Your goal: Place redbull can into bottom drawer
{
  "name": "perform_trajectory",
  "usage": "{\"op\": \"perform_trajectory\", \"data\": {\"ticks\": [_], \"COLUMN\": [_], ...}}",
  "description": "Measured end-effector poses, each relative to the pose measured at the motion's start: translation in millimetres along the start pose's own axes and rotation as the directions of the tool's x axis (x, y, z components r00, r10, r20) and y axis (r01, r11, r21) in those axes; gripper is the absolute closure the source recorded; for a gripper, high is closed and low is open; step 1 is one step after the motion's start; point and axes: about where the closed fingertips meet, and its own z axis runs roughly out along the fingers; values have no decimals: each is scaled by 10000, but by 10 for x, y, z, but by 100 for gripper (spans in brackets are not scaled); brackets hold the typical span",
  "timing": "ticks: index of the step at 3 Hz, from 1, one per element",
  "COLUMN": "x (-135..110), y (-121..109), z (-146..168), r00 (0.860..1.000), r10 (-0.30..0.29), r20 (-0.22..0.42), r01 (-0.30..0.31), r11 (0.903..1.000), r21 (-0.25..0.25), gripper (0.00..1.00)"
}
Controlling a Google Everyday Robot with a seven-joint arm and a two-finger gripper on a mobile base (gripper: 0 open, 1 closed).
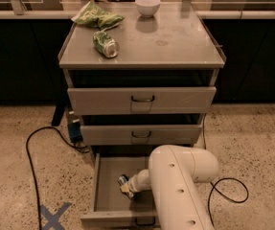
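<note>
Three drawers sat below the front edge of the desk (175,42), and the bottom drawer (107,198) was pulled farthest out. My gripper (126,189) was down inside it, over the grey floor, nearer the left side wall. The redbull can (123,179) was tilted right at my tip. I could not tell whether my jaws pinched it or stood spread. On top, a green can (105,44) lay near the left edge, a bag (97,17) at the back left corner, and a bowl (147,5) by the back edge.

Office kitchenette: grey drawer cabinet (175,47), dark counters (17,61), speckled floor (252,143); gripper (127,188) inside the bottom drawer (107,186)
</note>
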Motion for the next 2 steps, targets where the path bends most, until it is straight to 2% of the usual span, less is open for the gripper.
{"op": "perform_trajectory", "data": {"ticks": [2], "x": [0], "y": [0], "z": [0], "r00": [10000], "r10": [0], "r20": [-1], "r01": [0], "r11": [10000], "r21": [-1], "gripper": [31]}}
